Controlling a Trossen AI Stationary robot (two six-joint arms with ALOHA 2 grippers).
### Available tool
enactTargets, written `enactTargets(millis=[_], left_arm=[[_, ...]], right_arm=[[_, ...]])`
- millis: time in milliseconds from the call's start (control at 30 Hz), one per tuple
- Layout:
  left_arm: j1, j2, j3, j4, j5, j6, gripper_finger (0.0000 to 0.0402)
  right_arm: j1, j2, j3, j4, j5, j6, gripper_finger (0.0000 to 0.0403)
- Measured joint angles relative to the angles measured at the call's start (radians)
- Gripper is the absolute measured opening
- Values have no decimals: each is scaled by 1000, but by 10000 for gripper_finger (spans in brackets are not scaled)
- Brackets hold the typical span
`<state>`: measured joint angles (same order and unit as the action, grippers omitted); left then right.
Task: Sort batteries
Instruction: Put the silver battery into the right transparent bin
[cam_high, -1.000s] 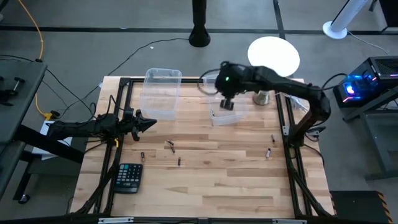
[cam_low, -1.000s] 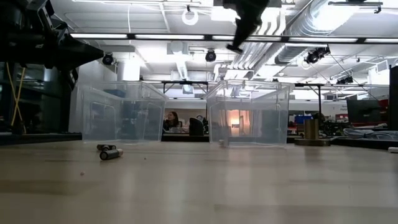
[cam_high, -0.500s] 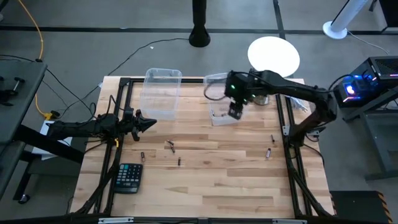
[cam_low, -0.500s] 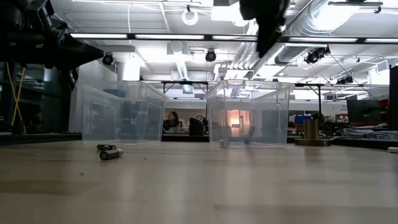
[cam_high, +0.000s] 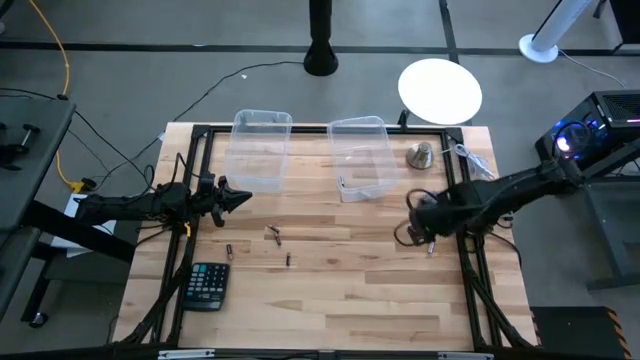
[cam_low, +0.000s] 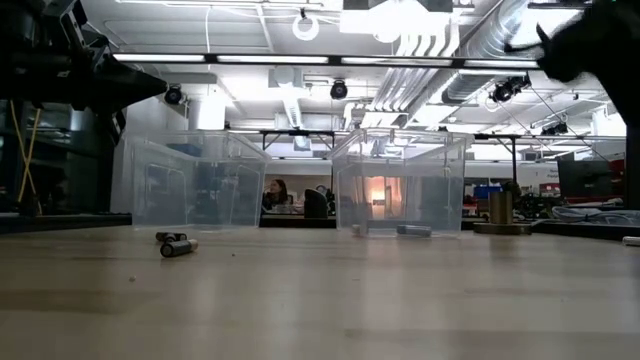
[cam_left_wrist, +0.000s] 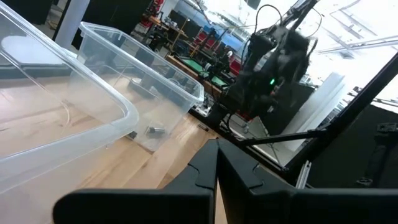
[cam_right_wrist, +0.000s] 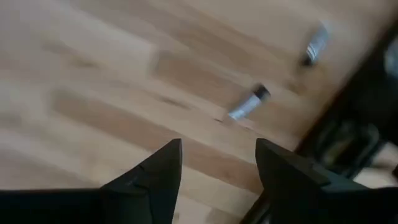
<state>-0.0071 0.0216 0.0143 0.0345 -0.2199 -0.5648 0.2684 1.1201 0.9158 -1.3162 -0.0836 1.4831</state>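
The table (cam_high: 330, 300) fills the centre of the high view. Two clear plastic bins stand along its upper edge: the left bin (cam_high: 260, 150) and the right bin (cam_high: 362, 158). A battery (cam_low: 413, 230) already lies inside the right bin, visible in the low view.

The left arm waits at the left edge of the high view, its left pincer (cam_high: 238, 198) with its tips together, pointing toward the table centre. The right arm reaches in from the right edge, and the right pincer (cam_high: 424, 226) hangs over the right-hand part of the table with its fingers spread and nothing between them.

Step in hand, as judged: pick up one of the loose batteries at the right side.

- Target: a silvery battery with a dark end (cam_right_wrist: 247, 102), lying flat on the wood just ahead of the right pincer's fingertips. A second battery (cam_right_wrist: 316, 43) lies farther off, near the dark frame rail.
- Align the fingers across the battery's short axis, one finger on each long side, since the cylinder is likely to roll if pushed from one side only.
- Descend until the tips nearly touch the wood, then close.
- Keep clear of the frame rail at the table's right edge.

Further batteries remain at centre-left of the high view: a pair (cam_high: 274, 233), one below it (cam_high: 289, 259) and one (cam_high: 229, 251) above the calculator (cam_high: 207, 285).
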Motion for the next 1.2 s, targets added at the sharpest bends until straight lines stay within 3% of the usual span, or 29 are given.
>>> enactTargets(millis=[167, 333, 667, 767, 833, 933, 1067, 1200], left_arm=[[0, 0, 0, 0, 0, 0, 0], [0, 0, 0, 0, 0, 0, 0], [0, 0, 0, 0, 0, 0, 0], [0, 0, 0, 0, 0, 0, 0], [0, 0, 0, 0, 0, 0, 0], [0, 0, 0, 0, 0, 0, 0], [0, 0, 0, 0, 0, 0, 0], [0, 0, 0, 0, 0, 0, 0]], right_arm=[[55, -31, -204, 158, -31, 271, 197], [60, -26, -360, 378, -34, 364, 197], [57, -29, -511, 507, -8, 496, 194], [58, -28, -511, 513, 11, 469, 163], [58, -27, -505, 516, 30, 445, 111], [57, -26, -453, 500, 153, 395, 26], [31, -59, -278, 373, 330, 336, 31], [-41, -89, -24, 221, 609, 186, 17]])
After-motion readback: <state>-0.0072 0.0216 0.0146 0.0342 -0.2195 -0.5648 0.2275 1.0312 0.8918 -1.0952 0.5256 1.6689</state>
